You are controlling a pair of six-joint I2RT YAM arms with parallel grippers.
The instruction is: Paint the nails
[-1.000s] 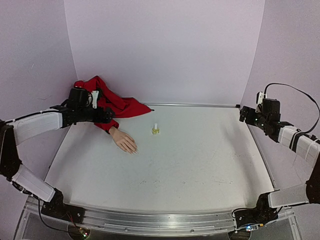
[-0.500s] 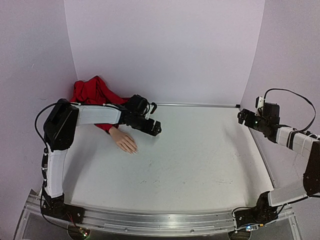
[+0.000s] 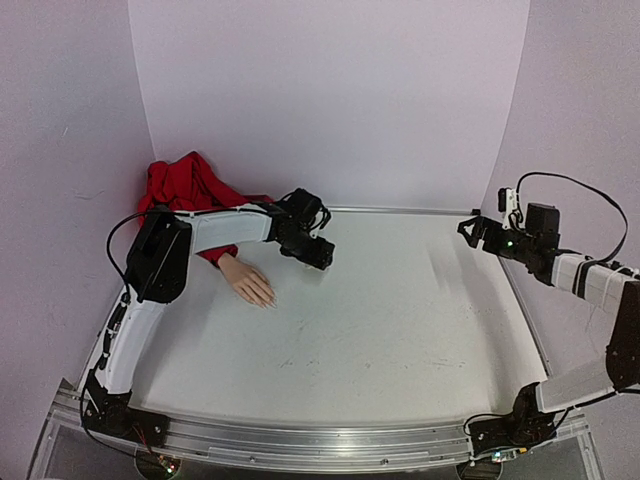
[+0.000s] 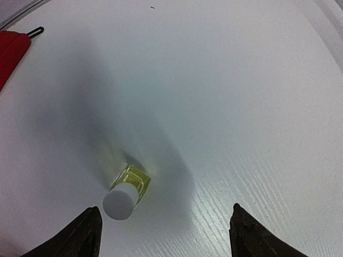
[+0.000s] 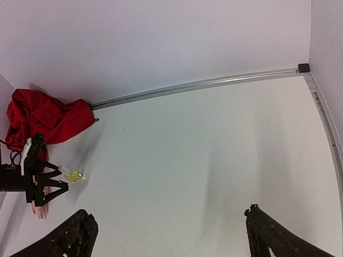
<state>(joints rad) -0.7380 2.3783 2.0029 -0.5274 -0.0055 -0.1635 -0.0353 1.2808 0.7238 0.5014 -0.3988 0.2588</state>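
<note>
The pale mannequin hand (image 3: 247, 281) lies palm down at the left of the table, its red sleeve (image 3: 190, 187) bunched in the back left corner. The nails (image 3: 267, 300) are too small to make out. My left gripper (image 3: 318, 252) hangs open just above the small yellowish bottle (image 4: 131, 183) with a white cap (image 4: 119, 203). The bottle stands close to the left fingertip (image 4: 86, 235), untouched, and my gripper (image 4: 166, 238) straddles it. In the top view the gripper hides the bottle. My right gripper (image 3: 466, 232) is open and empty at the back right; it (image 5: 171, 238) looks across the table.
A metal rail (image 3: 400, 210) runs along the back wall and another along the right edge (image 5: 327, 134). The right wrist view shows the left gripper (image 5: 43, 184), the bottle (image 5: 74, 175) and the red sleeve (image 5: 43, 115) far left.
My left arm has swung right from beside the red sleeve to over the bottle, covering it in the top view. My right gripper has shifted a little left.
</note>
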